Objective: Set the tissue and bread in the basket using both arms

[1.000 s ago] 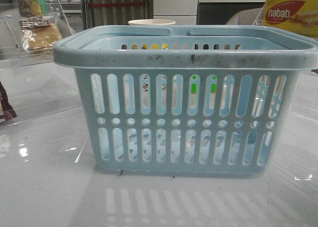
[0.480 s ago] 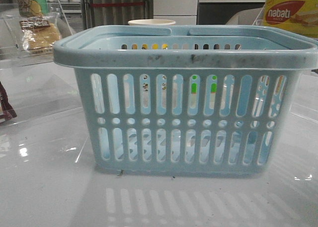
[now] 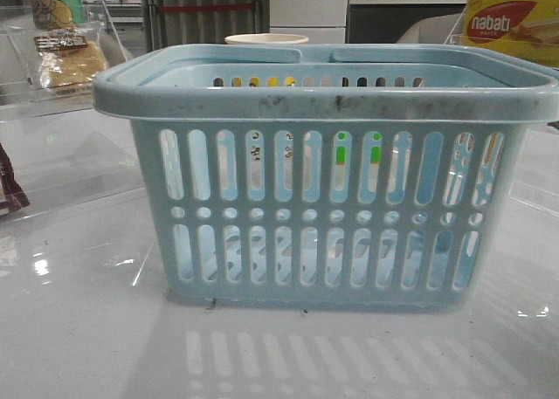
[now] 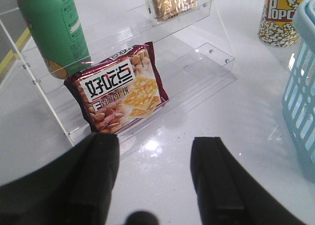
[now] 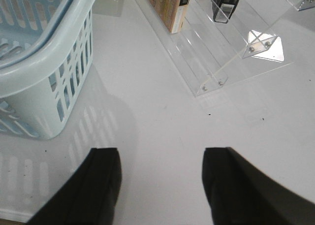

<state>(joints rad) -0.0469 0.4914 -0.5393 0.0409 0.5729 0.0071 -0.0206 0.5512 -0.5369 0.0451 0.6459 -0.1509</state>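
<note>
Clearly the bread [image 4: 170, 1] is the left hand's [image 4: 153, 178] job: it sits on the upper clear shelf [image 4: 197, 18], ahead of the spread, empty fingers and beyond the red wrapper [image 4: 118, 89]. The right hand [image 5: 160, 185], also spread, faces a dark packet [image 5: 227, 2], possibly the tissue; the basket [image 5: 44, 52] stands beside it.

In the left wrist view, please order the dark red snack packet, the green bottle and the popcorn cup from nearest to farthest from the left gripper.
1. Dark red snack packet, leaning on the clear shelf just ahead of the left gripper.
2. Green bottle, behind the packet.
3. Popcorn cup, far off, by the basket.
</note>
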